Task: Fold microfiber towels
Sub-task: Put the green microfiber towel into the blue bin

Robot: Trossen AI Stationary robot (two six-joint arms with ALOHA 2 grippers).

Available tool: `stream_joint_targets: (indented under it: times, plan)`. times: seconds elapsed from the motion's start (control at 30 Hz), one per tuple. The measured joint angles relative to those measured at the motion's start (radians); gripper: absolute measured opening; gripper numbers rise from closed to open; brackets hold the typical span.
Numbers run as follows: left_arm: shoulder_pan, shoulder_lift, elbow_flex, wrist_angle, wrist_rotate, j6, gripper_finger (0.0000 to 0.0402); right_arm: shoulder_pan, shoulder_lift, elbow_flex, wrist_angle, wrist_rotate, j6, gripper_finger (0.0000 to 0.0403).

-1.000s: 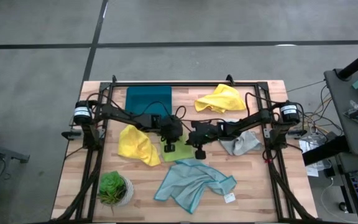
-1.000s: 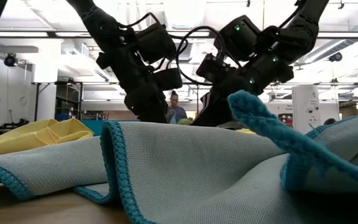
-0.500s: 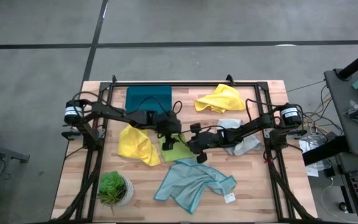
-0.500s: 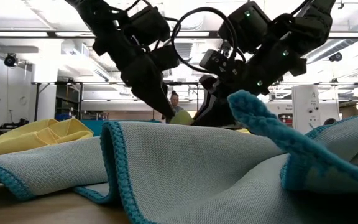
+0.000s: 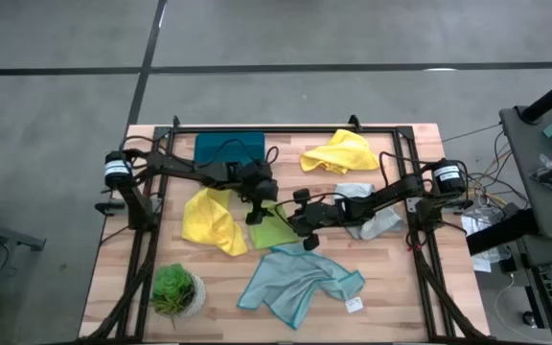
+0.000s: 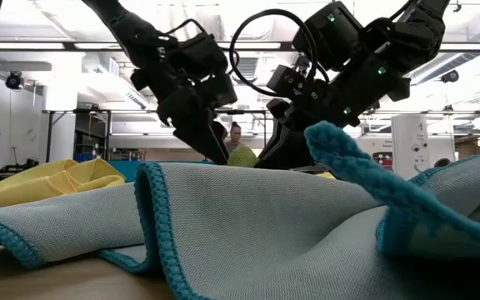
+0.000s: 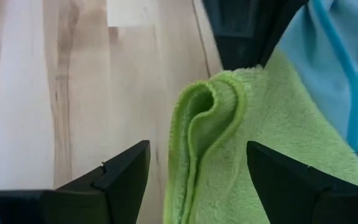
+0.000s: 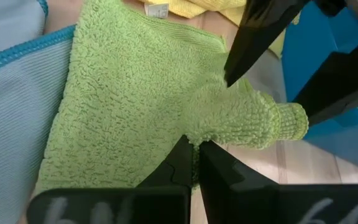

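The right tool (image 8: 194, 163) has its two dark fingers pressed almost together on an edge of the lime green, fluffy microfiber towel (image 5: 274, 228), so it holds this cloth in a pinch; the cloth bunches into a small raised roll just beyond the fingertips. The left tool (image 7: 194, 180) stands wide open, one finger on each side of a doubled, upright fold of the same green towel, and it holds nothing yet. In the high view both tools meet near the middle of the wooden table (image 5: 401, 297), the left tool (image 5: 255, 204) at the towel's far left corner and the right tool (image 5: 303, 228) at its right side, so the cloth lies between them. The raised fold runs lengthwise away from the left tool, between its open fingers, so this arm seems the nearer one to close on it. The light blue towel with the teal hem (image 5: 300, 280) lies just beside the green one toward the front edge, and a yellow towel (image 5: 209, 220) lies at the left.
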Motion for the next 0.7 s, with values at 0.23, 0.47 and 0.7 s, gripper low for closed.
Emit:
stream_joint_targets:
  times: [0.23,0.47,0.7]
  plan:
    - [-0.004,0.05,0.0,0.005,0.107,0.0,0.0245,0.0,0.0,0.0,0.0,0.0,0.002,0.0008]
    - [-0.017,0.063,0.002,0.003,0.105,-0.003,0.0152,0.0,0.0,0.0,0.0,0.0,0.011,0.0008]
    - [-0.021,0.03,0.007,-0.016,0.097,-0.082,0.0011,0.0,-0.006,0.0,0.0,-0.001,0.075,0.0011]
